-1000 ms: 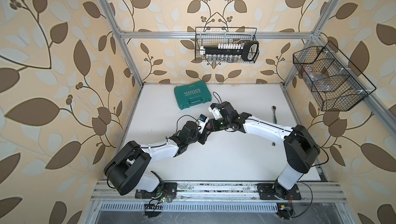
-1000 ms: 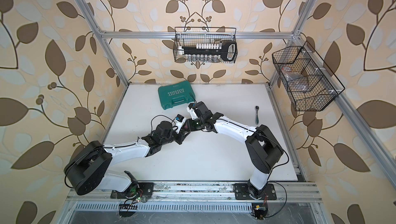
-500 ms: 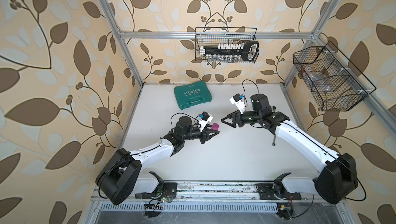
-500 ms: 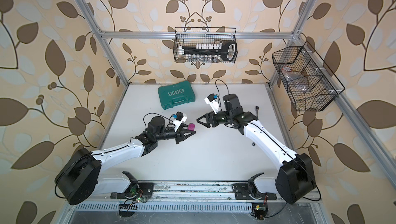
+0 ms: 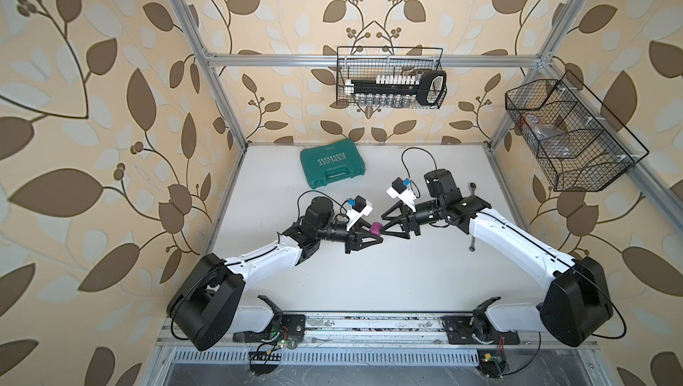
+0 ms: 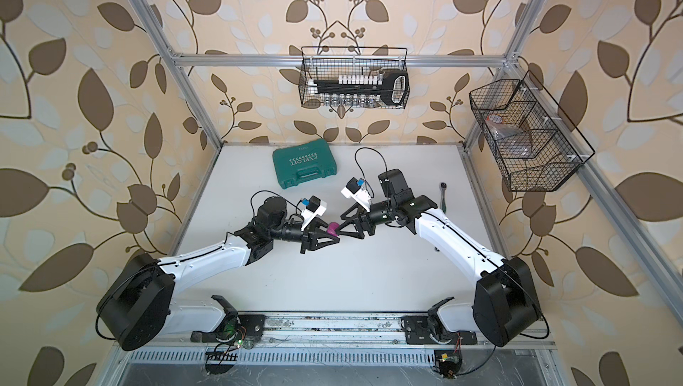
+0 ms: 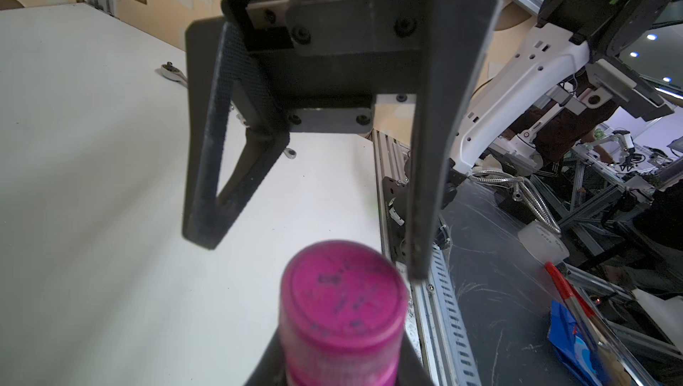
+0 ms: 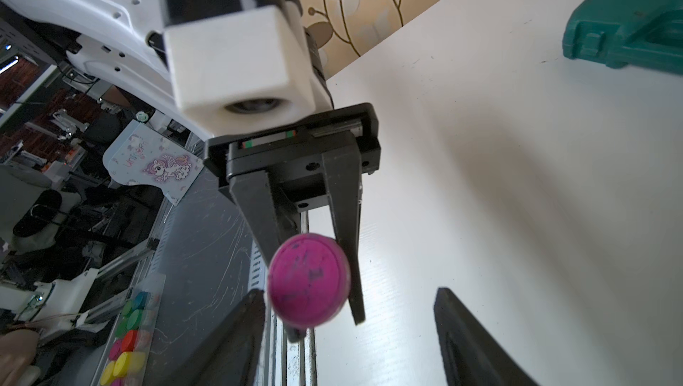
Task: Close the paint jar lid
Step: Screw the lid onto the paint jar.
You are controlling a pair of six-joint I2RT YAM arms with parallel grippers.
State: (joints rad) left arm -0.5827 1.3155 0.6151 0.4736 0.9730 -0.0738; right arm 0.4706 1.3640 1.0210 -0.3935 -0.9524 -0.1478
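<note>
Above the worktop [image 5: 369, 284], the left gripper [image 5: 376, 233] clamps the paint jar [image 6: 332, 229], with the lid [image 7: 343, 291] apparently seated on its mouth. The right gripper [image 7: 310, 251] hovers open just off the cap. Whether the lid is fully tightened cannot be told.

Both arms [image 5: 517, 243] look alike: glossy white shell links [image 5: 266, 258] joined by black motor housings [image 5: 320, 214], with a large black drum [image 5: 205, 310] at the end farthest from the end effector. The left end effector [image 5: 377, 233] and right end effector [image 5: 384, 224] each carry two matte black fingers [image 7: 439, 107], built as open triangular frames on a black rail block [image 7: 351, 7]. In the left wrist view, the right end effector's block shows black socket screws [image 7: 402, 26], and one finger's inner face is finely textured. Just behind each end effector sits a boxy white camera [image 5: 360, 209] with a blue plug [image 5: 351, 202]; a thin black cable [image 5: 417, 148] arcs from it toward the wrist.
</note>
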